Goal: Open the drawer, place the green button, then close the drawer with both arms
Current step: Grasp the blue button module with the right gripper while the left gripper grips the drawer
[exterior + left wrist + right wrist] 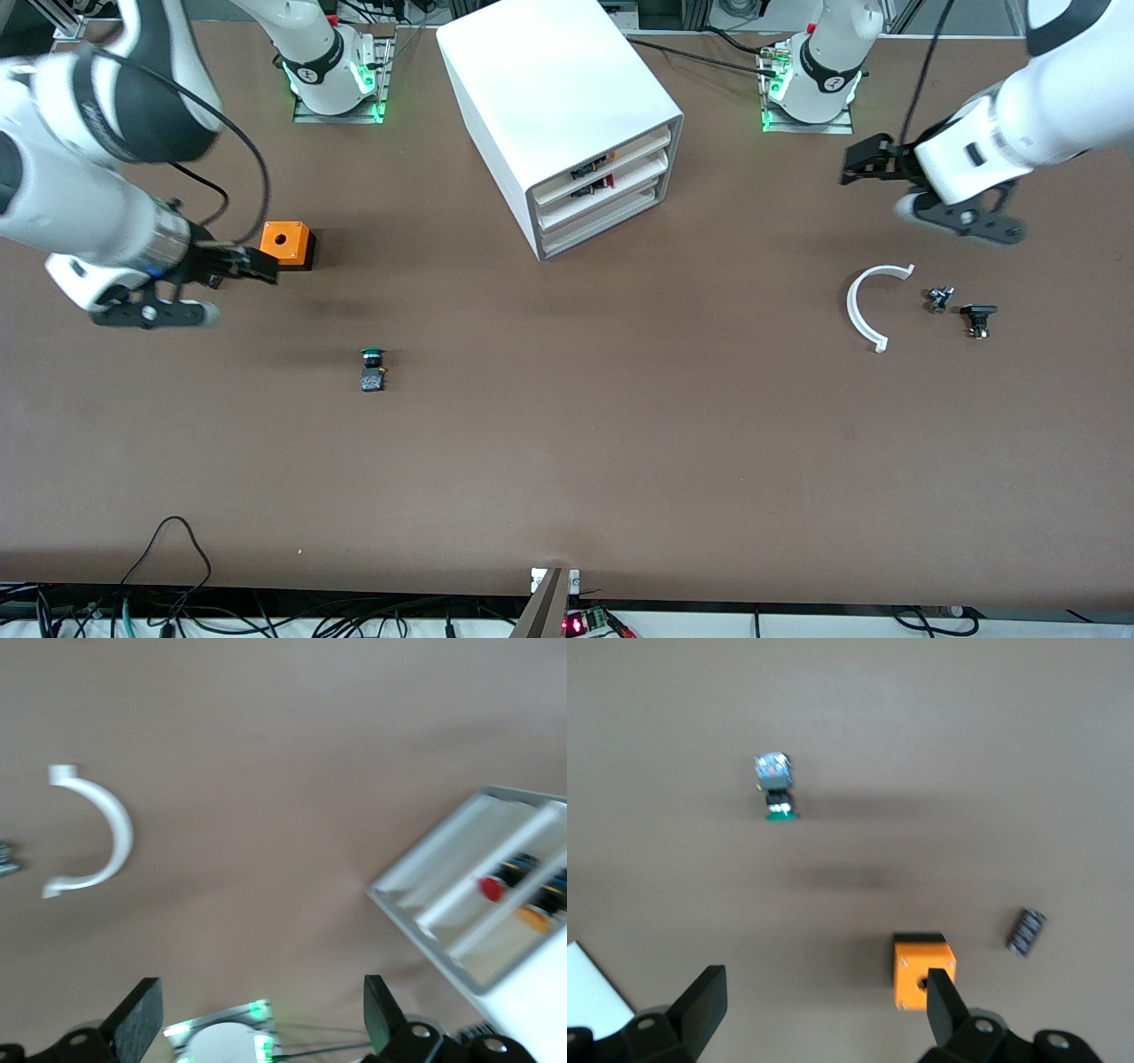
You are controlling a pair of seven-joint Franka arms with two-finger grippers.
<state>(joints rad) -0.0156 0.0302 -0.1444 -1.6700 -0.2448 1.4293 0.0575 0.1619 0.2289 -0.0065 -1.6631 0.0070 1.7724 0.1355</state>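
The white cabinet [567,115] stands at the middle of the table near the bases. Its lowest drawer [602,226] is shut; it also shows in the left wrist view [440,875]. The button [373,368], green cap on a dark body, lies on the table nearer the front camera, toward the right arm's end; it also shows in the right wrist view [776,787]. My right gripper [257,263] is open and empty, up beside the orange box [288,244]. My left gripper [864,162] is open and empty, over the table toward the left arm's end.
A white arc piece [868,306] and two small black parts [939,299] [977,319] lie under the left arm. The arc also shows in the left wrist view [102,837]. A small black part [1026,931] lies beside the orange box [921,970]. The two upper drawers hold small parts [592,175].
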